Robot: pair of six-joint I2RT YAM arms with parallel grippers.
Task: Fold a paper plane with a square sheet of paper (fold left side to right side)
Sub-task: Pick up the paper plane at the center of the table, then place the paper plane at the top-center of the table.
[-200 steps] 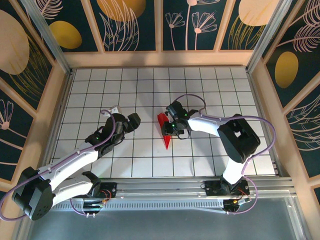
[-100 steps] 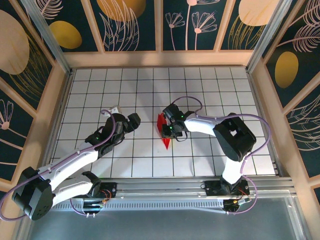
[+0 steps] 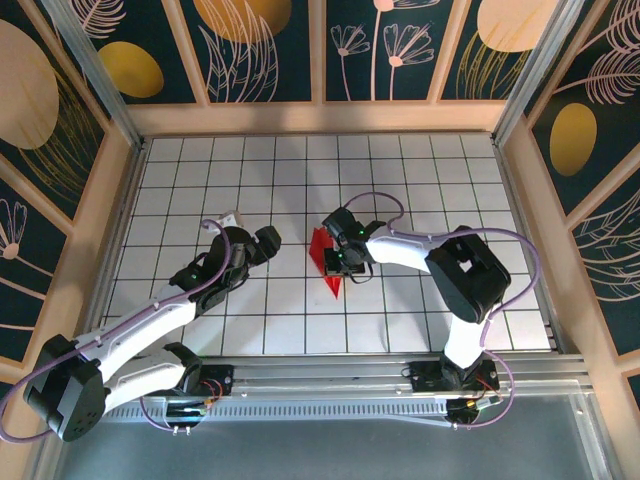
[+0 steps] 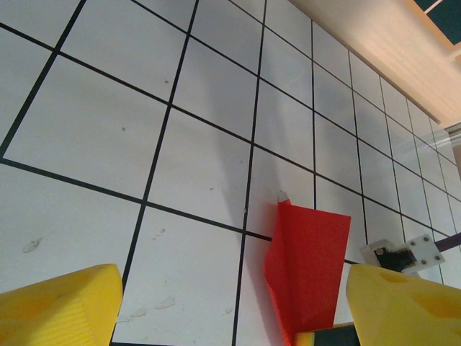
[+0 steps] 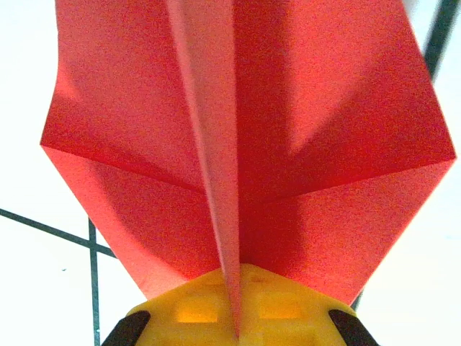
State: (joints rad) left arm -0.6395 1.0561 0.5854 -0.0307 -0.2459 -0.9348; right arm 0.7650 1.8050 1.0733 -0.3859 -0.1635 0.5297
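Mid-table, R arm (image 3: 400, 248) reaches left, fingers (image 5: 194, 310) pinching plane (image 5: 245, 144)

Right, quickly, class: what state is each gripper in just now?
Left gripper: jaws open, holding nothing.
Right gripper: jaws shut on the centre crease of the folded red paper.

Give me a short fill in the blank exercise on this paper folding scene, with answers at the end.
1. The folded sheet of paper is coloured ____.
2. The right tool is ____ on the paper's raised centre crease.
3. The left tool, apart from the paper, stands ____ and holds nothing.
4. The table has white tiles divided by ____ lines.

Missing words: red; shut; open; black.
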